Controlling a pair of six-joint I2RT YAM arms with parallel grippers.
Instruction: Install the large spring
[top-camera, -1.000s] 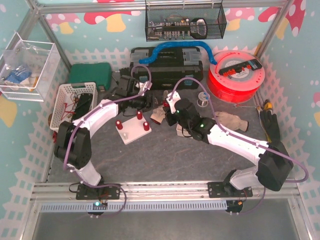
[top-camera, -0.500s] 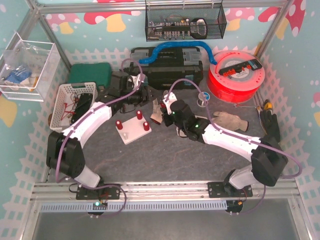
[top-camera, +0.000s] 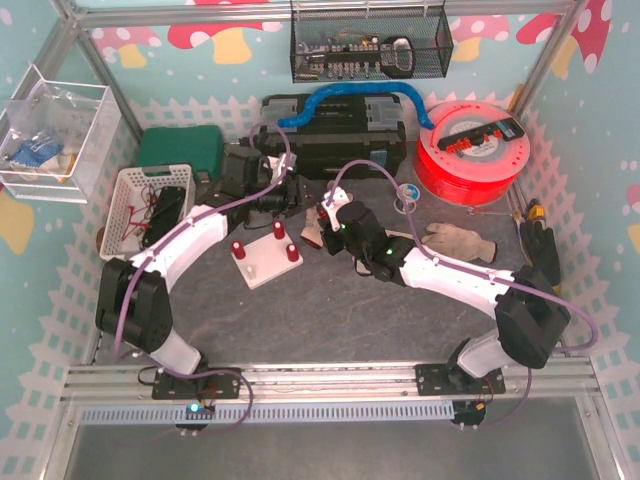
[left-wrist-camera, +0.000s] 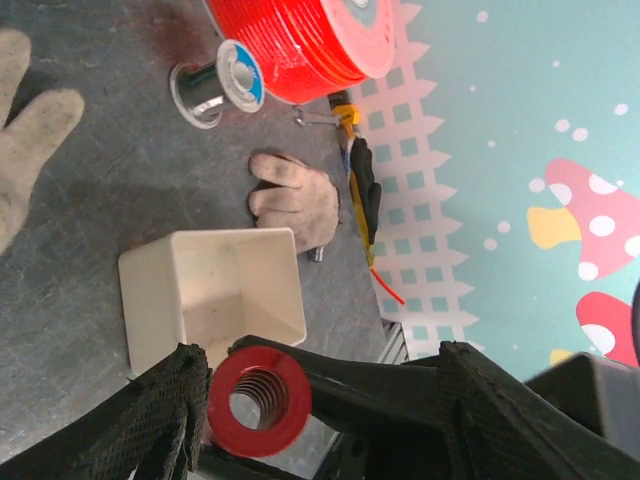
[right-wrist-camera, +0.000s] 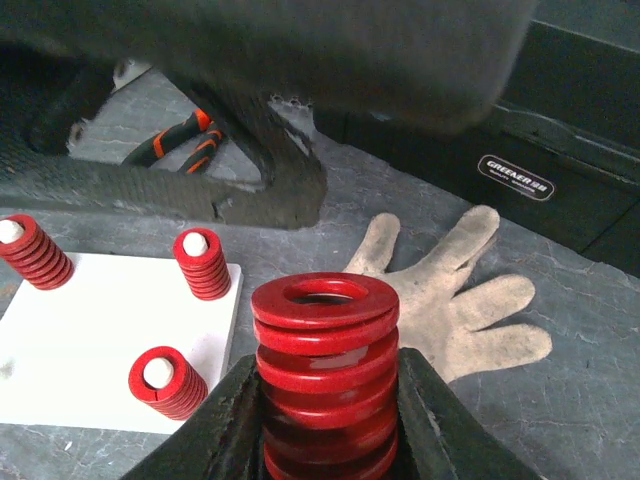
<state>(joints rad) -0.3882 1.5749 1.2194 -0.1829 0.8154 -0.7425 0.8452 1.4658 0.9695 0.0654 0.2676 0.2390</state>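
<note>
Large spring (right-wrist-camera: 325, 330): red, glossy, flat-wound coil, held in the air. The right hand (right-wrist-camera: 328, 405) pinches it from both sides, low on the coil. The bottom turns are cut off by the frame edge, but its foot is clear of the surface (right-wrist-camera: 590, 400). It appears just right of the base plate (right-wrist-camera: 90, 340).

Base plate: flat, matte white, square-cornered. Three small red springs (right-wrist-camera: 203, 263) stand on it, each round a white-tipped peg. The far-left one is partly cropped.

Beyond the spring: a pale fabric glove (right-wrist-camera: 450, 300) lies flat with fingers spread on the grey, slate-like surface. Behind it is a black hard-plastic case (right-wrist-camera: 570, 140) with a small white label. Orange-and-black pliers (right-wrist-camera: 190, 145) are partly hidden.

Left hand (left-wrist-camera: 325, 400): fingers wide apart, black, with a knurled rubbery texture. In the left wrist view the spring shows end-on as a red ring with its coils visible inside, just beside one finger. I cannot tell whether they touch. A dark bar crosses behind it and I cannot identify it. In the right wrist view this hand is a dark blur across the top, hiding what lies behind.

Top view: both hands are close together near the plate's far corner. The spring is just a small patch of red there.
</note>
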